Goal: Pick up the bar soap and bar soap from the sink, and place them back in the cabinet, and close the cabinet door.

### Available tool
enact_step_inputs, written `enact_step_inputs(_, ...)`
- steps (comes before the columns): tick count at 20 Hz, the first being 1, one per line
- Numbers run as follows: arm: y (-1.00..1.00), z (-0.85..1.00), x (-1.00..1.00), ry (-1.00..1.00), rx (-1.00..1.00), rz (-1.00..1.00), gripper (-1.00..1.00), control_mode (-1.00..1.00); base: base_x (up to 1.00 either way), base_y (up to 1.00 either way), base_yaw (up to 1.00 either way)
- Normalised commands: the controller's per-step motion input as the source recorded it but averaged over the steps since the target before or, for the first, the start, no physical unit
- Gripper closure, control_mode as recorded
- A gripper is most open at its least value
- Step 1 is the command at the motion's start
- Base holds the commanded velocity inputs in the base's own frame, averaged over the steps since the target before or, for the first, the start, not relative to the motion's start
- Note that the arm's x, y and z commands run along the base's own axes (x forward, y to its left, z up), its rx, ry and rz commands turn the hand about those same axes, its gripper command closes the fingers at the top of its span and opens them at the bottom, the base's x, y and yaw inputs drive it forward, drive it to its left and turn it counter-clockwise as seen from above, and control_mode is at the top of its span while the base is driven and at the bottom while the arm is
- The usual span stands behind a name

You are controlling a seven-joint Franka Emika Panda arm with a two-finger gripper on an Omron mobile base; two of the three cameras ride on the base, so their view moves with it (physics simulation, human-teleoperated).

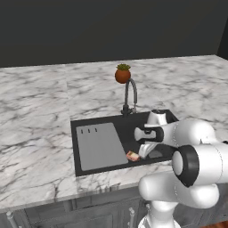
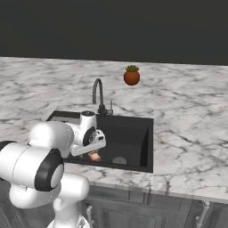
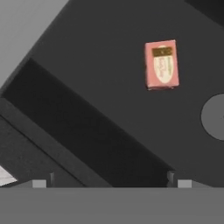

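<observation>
One bar soap (image 1: pixel 132 156) (image 2: pixel 94 156) (image 3: pixel 161 64), reddish-pink with a cream patch, lies flat on the floor of the black sink (image 1: pixel 73 127) (image 2: pixel 150 133) near its front wall. My gripper (image 1: pixel 142 152) (image 2: pixel 85 153) (image 3: pixel 111 183) hangs over the basin just beside and above the soap, pointing down. Its fingertips (image 3: pixel 43 182) stand wide apart with nothing between them, so it is open. In the hand view the soap lies ahead and to the right of the fingers. The cabinet and the cabinet door are in view below the counter.
A dark curved faucet (image 1: pixel 130 94) (image 2: pixel 99 94) rises behind the basin. The grey smooth drainboard (image 1: pixel 100 147) covers the sink's left half. A round drain (image 3: pixel 214 116) (image 2: pixel 119 160) sits near the soap. A potted plant (image 1: pixel 123 74) (image 2: pixel 132 75) stands on the marble counter (image 1: pixel 35 111).
</observation>
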Motion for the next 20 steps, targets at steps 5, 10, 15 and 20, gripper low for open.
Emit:
enact_step_inputs(5, 0.0, -0.2, 0.01, 0.0, 0.0, 0.0, -1.0, -1.0, 0.0, 0.0, 0.0)
enact_step_inputs(10, 0.01, -0.15, 0.07, 0.0, 0.0, 0.0, -1.0, -1.0, 0.0, 0.0, 0.0)
enact_step_inputs(15, 0.05, -0.07, 0.15, 0.0, 0.0, 0.0, -1.0, -1.0, 0.0, 0.0, 0.0)
enact_step_inputs(20, 0.06, -0.1, 0.15, 0.0, 0.0, 0.0, -1.0, -1.0, 0.0, 0.0, 0.0)
